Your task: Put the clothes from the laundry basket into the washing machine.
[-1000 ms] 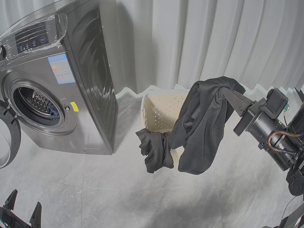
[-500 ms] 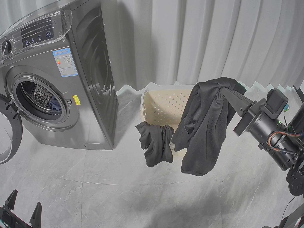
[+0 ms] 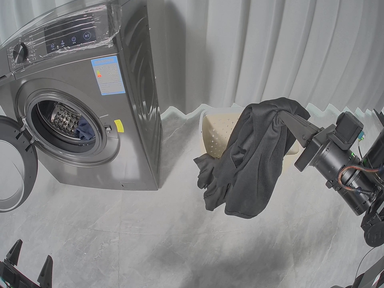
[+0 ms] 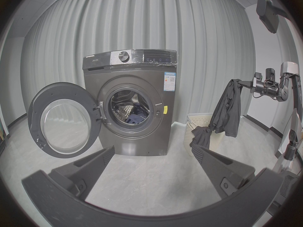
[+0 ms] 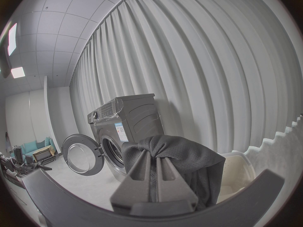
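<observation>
My right gripper point(image 5: 154, 157) pinches the dark garment point(image 3: 256, 157), hanging long-axis down by the laundry basket point(image 3: 218, 133) at right — washing machine point(image 3: 132, 101) w/ door open lies well left — so I'd carry left.

White pleated curtain point(image 3: 260, 41), grey tiled floor point(image 3: 140, 229), panelled ceiling point(image 5: 63, 16)

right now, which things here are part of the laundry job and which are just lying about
In the job:
dark garment held by right gripper fingers
laundry basket
second garment hanging over its rim
washing machine, door open

Just lying about:
curtain
sofa in the far room
</observation>
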Controlling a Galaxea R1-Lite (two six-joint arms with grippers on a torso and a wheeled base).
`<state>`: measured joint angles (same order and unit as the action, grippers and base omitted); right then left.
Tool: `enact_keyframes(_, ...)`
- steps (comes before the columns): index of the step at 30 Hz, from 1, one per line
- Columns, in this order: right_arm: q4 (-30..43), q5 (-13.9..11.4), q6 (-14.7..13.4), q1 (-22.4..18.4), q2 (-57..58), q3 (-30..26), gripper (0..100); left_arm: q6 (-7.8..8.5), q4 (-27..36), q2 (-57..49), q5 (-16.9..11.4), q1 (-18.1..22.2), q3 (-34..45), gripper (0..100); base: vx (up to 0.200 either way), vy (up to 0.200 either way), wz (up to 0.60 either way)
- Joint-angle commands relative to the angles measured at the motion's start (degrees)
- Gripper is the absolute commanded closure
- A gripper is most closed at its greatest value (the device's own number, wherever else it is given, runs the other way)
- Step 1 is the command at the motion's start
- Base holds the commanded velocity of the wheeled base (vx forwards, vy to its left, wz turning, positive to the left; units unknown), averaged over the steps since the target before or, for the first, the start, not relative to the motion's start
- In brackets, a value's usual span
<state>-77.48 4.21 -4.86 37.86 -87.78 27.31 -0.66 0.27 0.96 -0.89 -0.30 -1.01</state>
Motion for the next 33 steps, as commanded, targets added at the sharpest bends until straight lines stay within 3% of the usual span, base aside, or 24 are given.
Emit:
enact_keyframes(1,-0.04,0.01,0.03,0.02,-0.11,0.11,100,-0.04,0.00,-0.96,0.01,-0.05,0.92,0,0.000,0.200,0.00)
enact_keyframes(10,0.05,2.12,0.12,0.10,-0.55,0.55,100,0.04,0.00,-0.96,0.10,0.04,0.92,0,0.000,0.200,0.00)
enact_keyframes(19,0.05,2.21,0.12,0.10,-0.55,0.55,100,0.22,0.00,-0.96,0.10,0.04,0.92,0,0.000,0.200,0.00)
enact_keyframes(25,0.05,2.12,0.12,0.10,-0.63,0.55,100,0.31,0.00,-0.96,0.19,0.04,0.92,0,0.000,0.000,0.00)
enact_keyframes(33,0.14,2.12,0.03,0.10,-0.63,0.47,100,0.22,0.00,-0.96,0.19,0.04,0.92,0,-0.200,0.000,0.00)
